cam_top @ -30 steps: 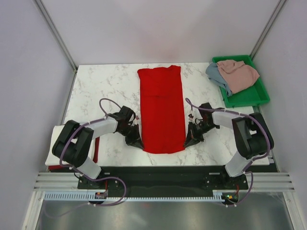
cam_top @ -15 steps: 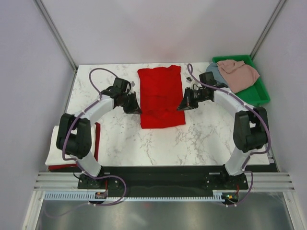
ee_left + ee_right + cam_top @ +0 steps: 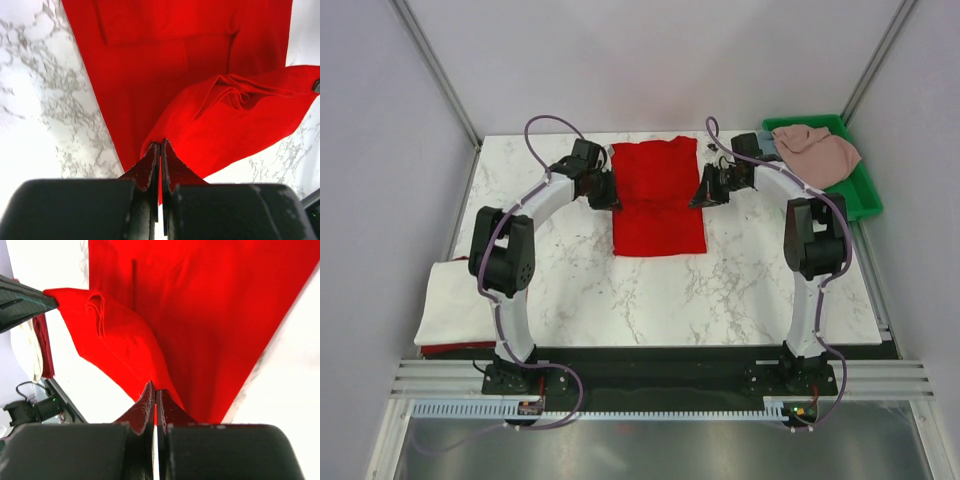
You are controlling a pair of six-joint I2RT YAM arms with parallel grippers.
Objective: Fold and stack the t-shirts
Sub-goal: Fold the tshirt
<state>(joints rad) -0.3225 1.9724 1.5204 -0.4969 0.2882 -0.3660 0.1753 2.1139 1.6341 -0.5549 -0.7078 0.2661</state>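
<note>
The left gripper (image 3: 160,146) has its jaws pressed together on a pinch of the red shirt (image 3: 165,75) at one side edge. The right gripper (image 3: 153,389) clamps the opposite edge the same way. Between them the raised half sags in folds over the flat half beneath. The shirt lies at the far middle of the white marble table (image 3: 740,280), its fold toward the arm bases. A green tray (image 3: 840,208) in the far right corner holds a pink shirt (image 3: 820,150). At the near left edge lies what looks like a folded white shirt (image 3: 455,305) over something red. Pale walls (image 3: 380,150) close in three sides, with metal posts (image 3: 435,70) at the far corners.
</note>
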